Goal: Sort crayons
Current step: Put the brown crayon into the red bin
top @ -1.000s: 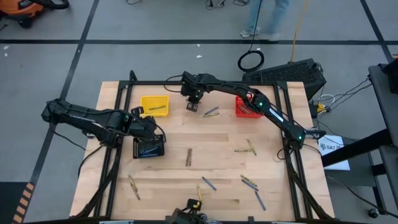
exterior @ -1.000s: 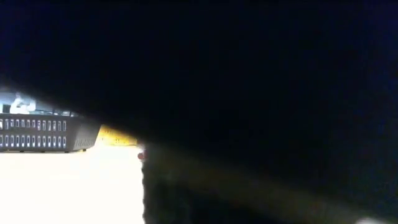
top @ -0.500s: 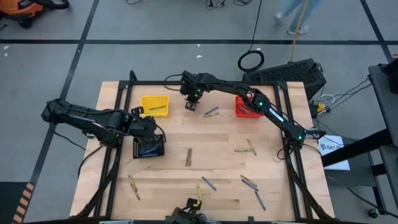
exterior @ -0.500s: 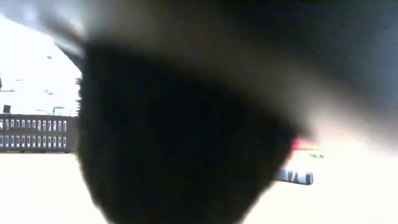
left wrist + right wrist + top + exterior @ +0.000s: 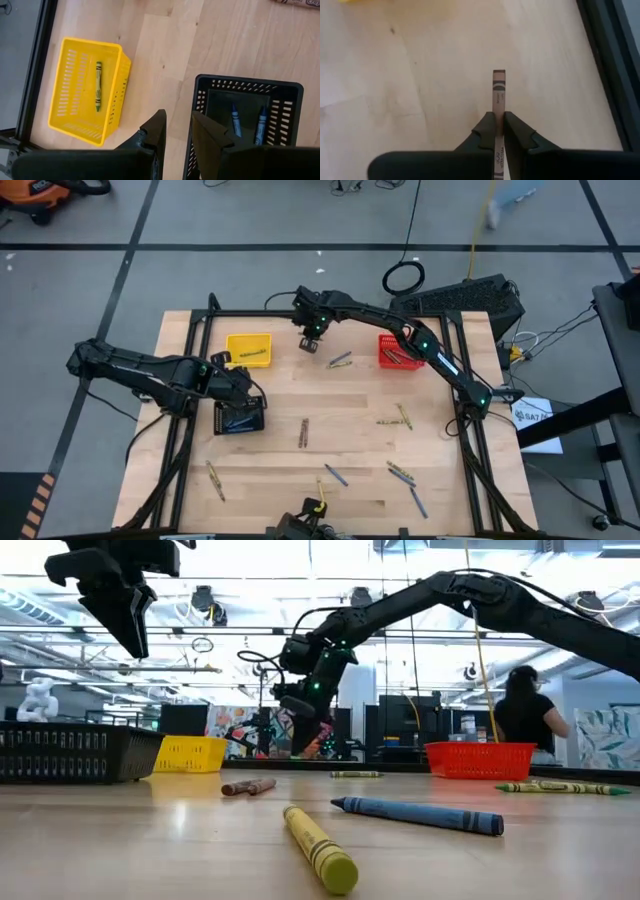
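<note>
My right gripper [image 5: 309,340] is near the table's far edge, between the yellow basket [image 5: 248,350] and the red basket [image 5: 397,352], shut on a brown crayon [image 5: 499,90]. My left gripper [image 5: 177,125] hangs open over the far wall of the black basket [image 5: 240,417], holding nothing. That black basket [image 5: 247,95] has two blue crayons [image 5: 235,120] lying in it, and the yellow basket [image 5: 85,90] has one green-yellow crayon [image 5: 98,86]. Several loose crayons lie flat on the wood, among them a brown one [image 5: 304,432] and a blue one [image 5: 420,815]. My right gripper pinches the brown crayon between its two fingers [image 5: 487,132], by its paper-wrapped shaft [image 5: 499,112]. The crayon runs along the fingers, not across them. Its free end [image 5: 499,74] sticks out past the fingertips over the bare wood.
More crayons lie at the table's middle and near side [image 5: 340,360], [image 5: 398,418], [image 5: 400,472], [image 5: 215,480]. A yellow crayon [image 5: 320,848] lies close to the low camera. A person [image 5: 525,715] walks behind the table's far side. Bare wood lies between the baskets.
My right gripper has risen a little and drawn toward the table's far edge with the brown crayon. Something dark that filled the low view has gone from it.
</note>
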